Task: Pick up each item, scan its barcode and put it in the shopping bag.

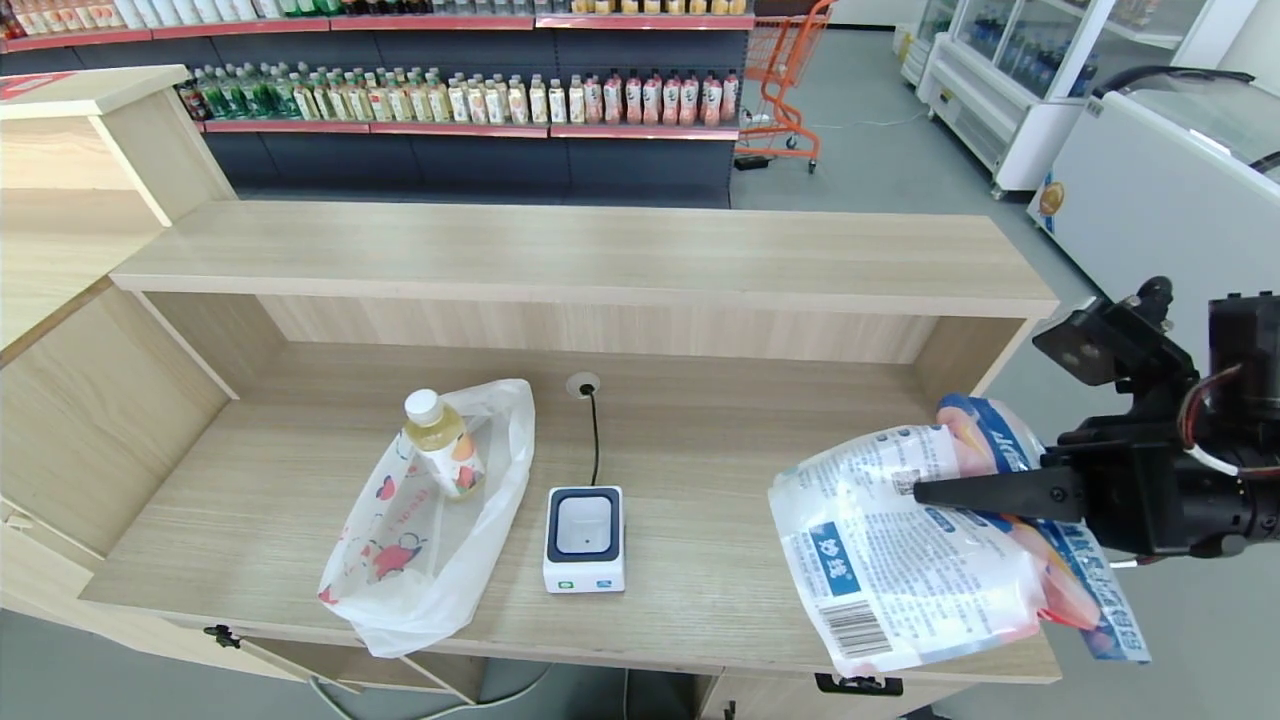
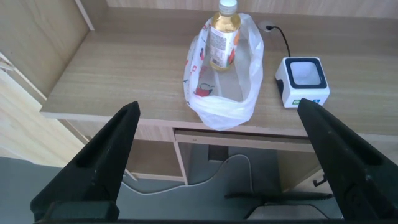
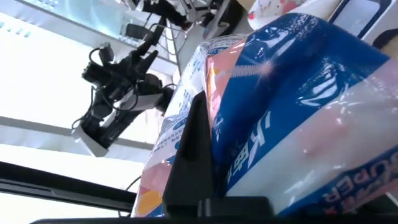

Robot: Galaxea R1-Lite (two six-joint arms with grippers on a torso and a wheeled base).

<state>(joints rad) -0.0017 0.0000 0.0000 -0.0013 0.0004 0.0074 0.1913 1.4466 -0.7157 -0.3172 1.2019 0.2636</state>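
Head view: the right gripper [image 1: 935, 492] clamps the packet [image 1: 900, 560] right of the scanner [image 1: 585, 538]. The bottle [image 1: 443, 445] stands in the bag [image 1: 400, 590], left of the scanner.
Left wrist view: the left gripper [image 2: 216, 112], fingers wide apart, hangs short of the scanner, toward the bag.
Right wrist view: a finger [image 3: 196, 149] presses the packet.

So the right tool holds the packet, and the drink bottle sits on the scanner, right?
Not quite: the head view shows the bottle inside the shopping bag, left of the scanner. The right tool does hold the packet.
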